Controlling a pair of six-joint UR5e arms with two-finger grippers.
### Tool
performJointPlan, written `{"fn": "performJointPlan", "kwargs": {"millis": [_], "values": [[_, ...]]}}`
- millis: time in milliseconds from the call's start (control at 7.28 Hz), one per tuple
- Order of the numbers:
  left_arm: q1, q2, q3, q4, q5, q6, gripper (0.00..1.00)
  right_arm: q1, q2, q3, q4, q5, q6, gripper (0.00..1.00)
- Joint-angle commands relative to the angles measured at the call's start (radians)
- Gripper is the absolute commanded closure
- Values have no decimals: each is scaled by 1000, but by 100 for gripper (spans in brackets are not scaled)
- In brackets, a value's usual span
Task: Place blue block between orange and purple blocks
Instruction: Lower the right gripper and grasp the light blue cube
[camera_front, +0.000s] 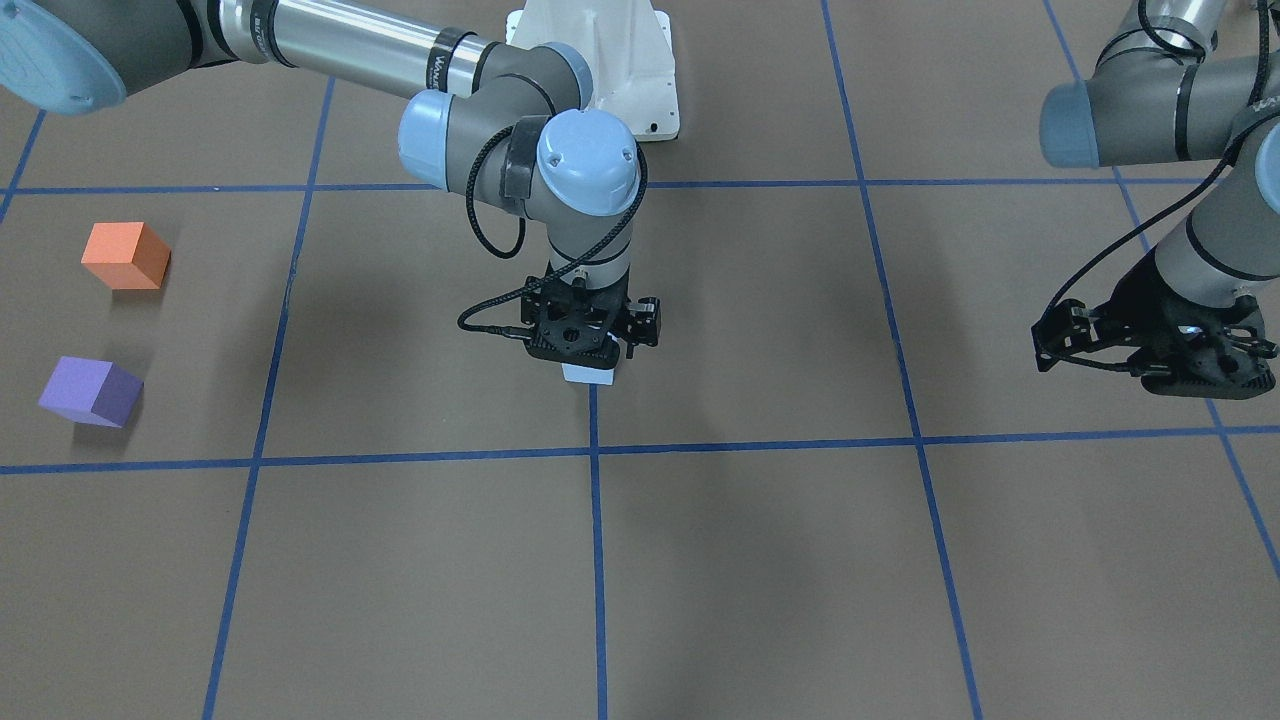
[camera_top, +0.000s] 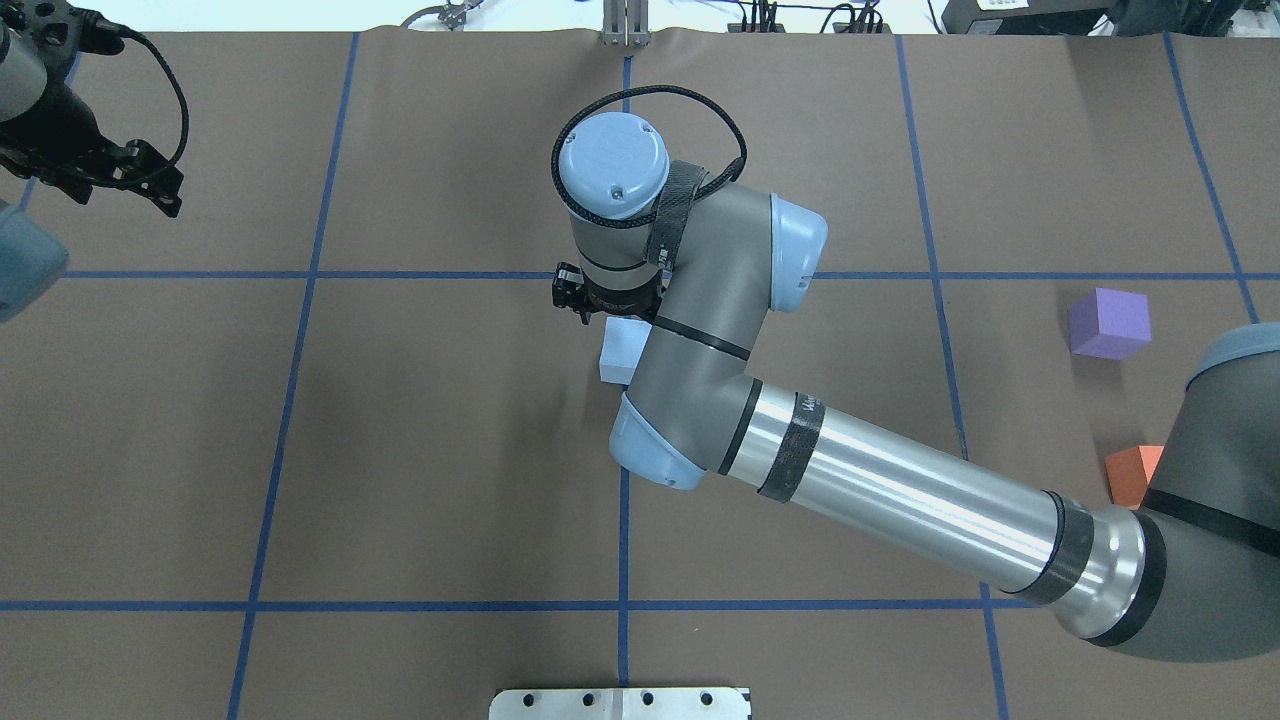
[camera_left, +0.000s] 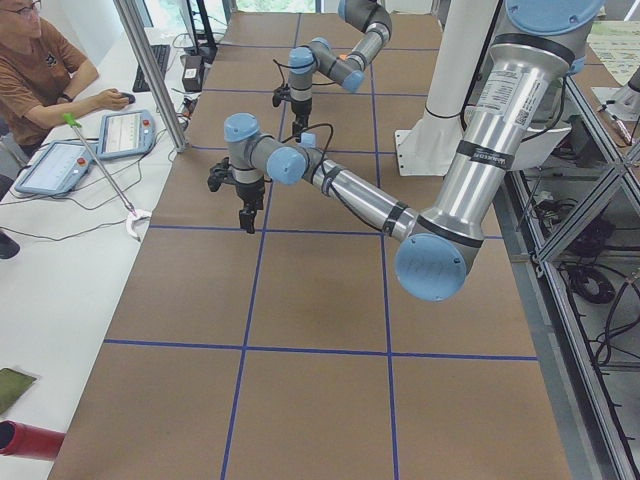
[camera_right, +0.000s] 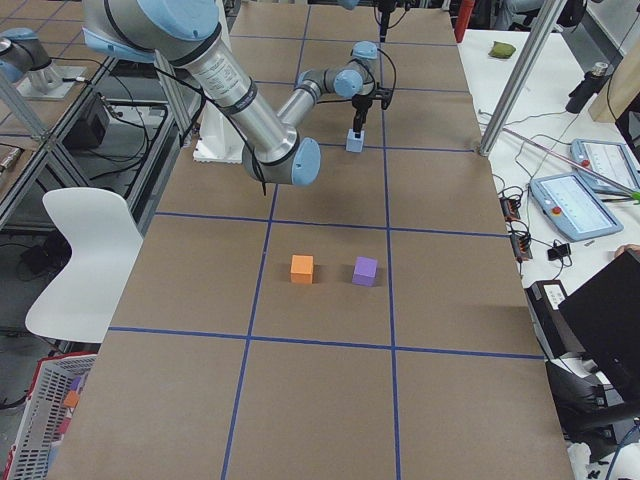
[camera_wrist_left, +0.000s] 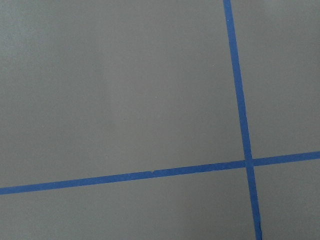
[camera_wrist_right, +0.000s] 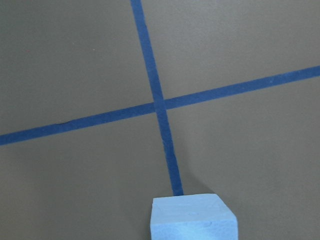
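The light blue block (camera_front: 589, 375) sits at the table's middle, on a blue tape line. My right gripper (camera_front: 588, 352) stands straight down over it, and its jaws are open above the block. The block fills the bottom edge of the right wrist view (camera_wrist_right: 193, 218) and also shows in the overhead view (camera_top: 620, 352). The orange block (camera_front: 126, 255) and the purple block (camera_front: 91, 391) lie side by side, with a gap between them, far off on the robot's right. My left gripper (camera_front: 1212, 372) hangs empty over bare table on the other side and is open.
Brown table paper with a grid of blue tape lines (camera_front: 593, 560). The white robot base (camera_front: 600, 60) stands at the table's edge. In the exterior left view an operator (camera_left: 40, 70) sits beside the table with tablets.
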Motion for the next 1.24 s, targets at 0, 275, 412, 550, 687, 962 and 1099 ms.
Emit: {"fn": "performJointPlan", "kwargs": {"millis": [0, 275, 412, 550, 687, 962, 1099], "values": [[1, 1, 0, 0, 0, 0, 0, -12, -6, -28, -2, -7, -38, 0], [1, 0, 2, 0, 2, -1, 0, -41, -6, -64, 3, -8, -48, 0], [3, 1, 2, 0, 2, -1, 0, -49, -9, -65, 22, -14, -48, 0], [3, 1, 0, 1, 2, -1, 0, -49, -13, -70, 70, -13, -48, 4], [3, 1, 0, 0, 2, -1, 0, -49, -14, -68, 100, -14, -38, 99], [5, 1, 2, 1, 2, -1, 0, -16, -20, -24, 99, -2, -78, 100], [6, 1, 2, 1, 0, -3, 0, 12, -20, 47, 14, 1, -81, 100]]}}
